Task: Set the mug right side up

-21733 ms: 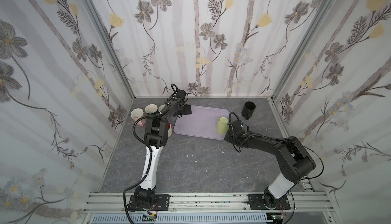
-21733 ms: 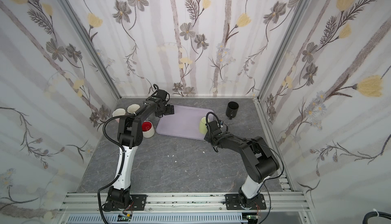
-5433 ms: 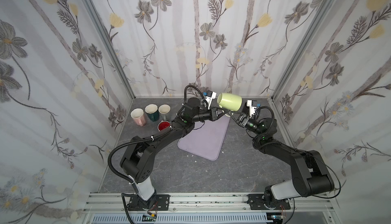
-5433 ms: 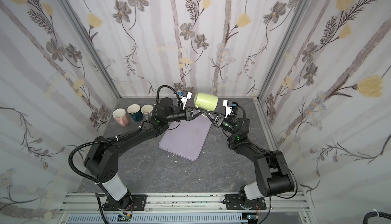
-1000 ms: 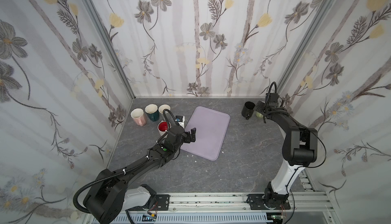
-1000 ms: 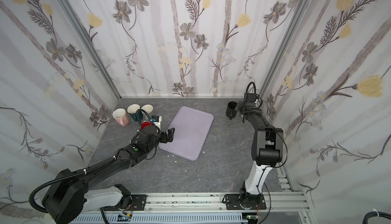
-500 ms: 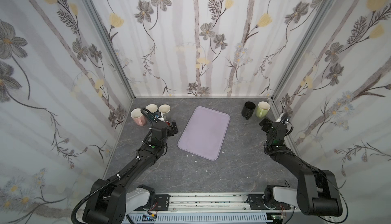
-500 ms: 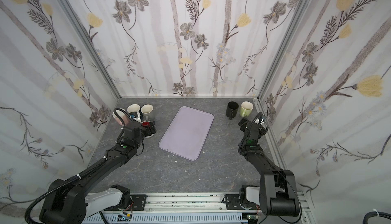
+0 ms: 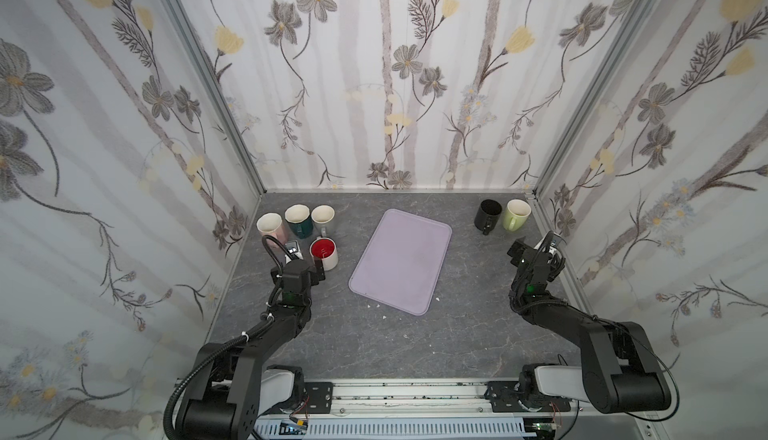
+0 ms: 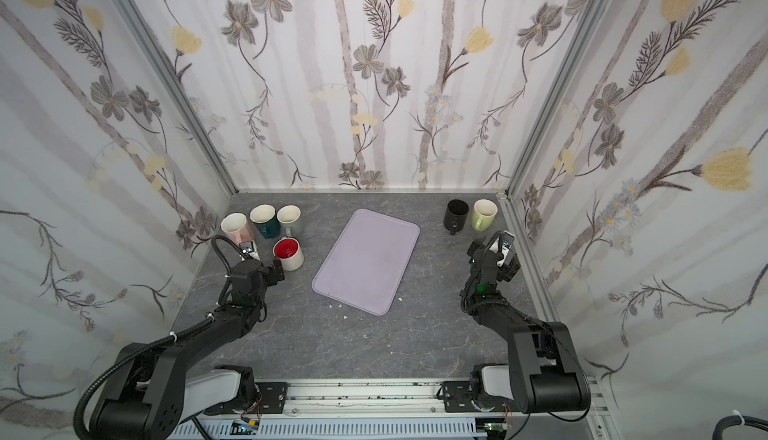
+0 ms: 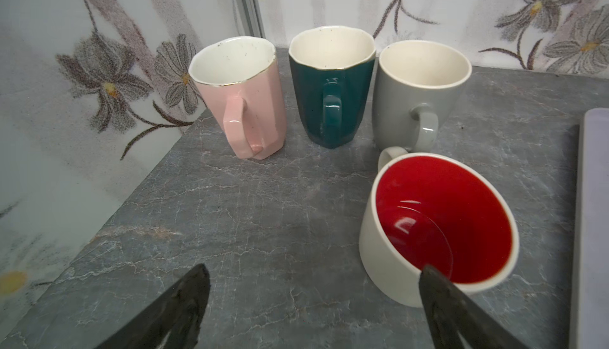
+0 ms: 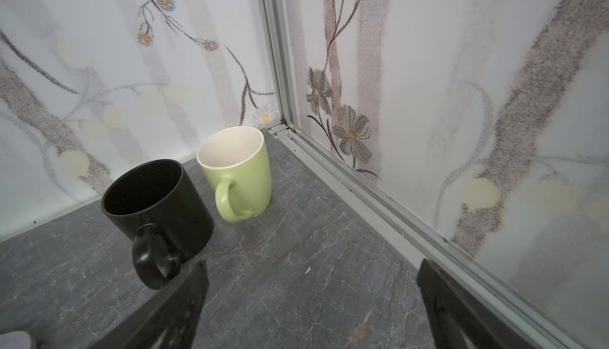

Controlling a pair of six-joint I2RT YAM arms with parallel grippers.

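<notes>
1. The tray [image 9: 401, 261] lies central on the table [image 9: 457, 334].
2. A row of three mugs [image 9: 300, 221] stands back left of it.
3. A fourth mug [image 9: 325, 253] stands just before that row.
4. Back right, the inner mug [image 9: 487, 214] stands just left of the outer mug [image 9: 515, 215].

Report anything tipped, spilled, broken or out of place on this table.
Nothing serious. The pink mug, teal mug, grey mug, red-lined mug, black mug and green mug all stand upright. Only the lavender tray lies askew to the table edges, with a few white flecks off its near edge.
</notes>
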